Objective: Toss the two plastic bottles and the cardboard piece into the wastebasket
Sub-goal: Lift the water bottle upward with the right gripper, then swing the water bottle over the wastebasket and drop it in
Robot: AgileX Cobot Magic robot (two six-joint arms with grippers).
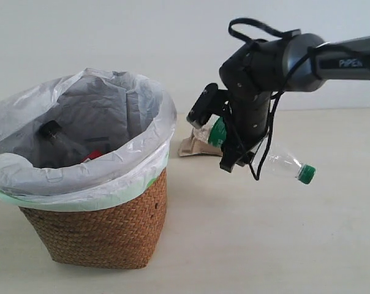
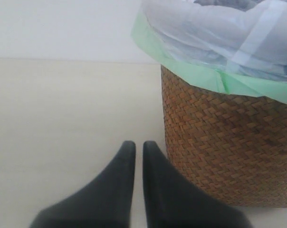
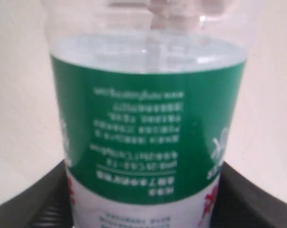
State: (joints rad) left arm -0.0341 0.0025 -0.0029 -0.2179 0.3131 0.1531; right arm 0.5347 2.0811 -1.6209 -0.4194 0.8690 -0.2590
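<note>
The wicker wastebasket (image 1: 105, 229) stands at the left, its white bag folded over the rim. Inside it lies the clear bottle with the black cap (image 1: 51, 130), a bit of red label showing. My right gripper (image 1: 240, 156) hangs to the right of the basket, above the table, shut on the green-labelled bottle (image 1: 284, 165), whose green cap points right and slightly down. In the right wrist view that bottle (image 3: 148, 133) fills the frame between the dark fingers (image 3: 250, 197). The tan cardboard piece (image 1: 194, 146) lies on the table behind the arm. My left gripper (image 2: 135, 145) is shut and empty, raised beside the wastebasket (image 2: 229, 156).
The pale table (image 1: 277, 245) stretches in front of and to the right of the basket, with a white wall behind. A loose black cable hangs from the right arm (image 1: 268, 144) near the bottle.
</note>
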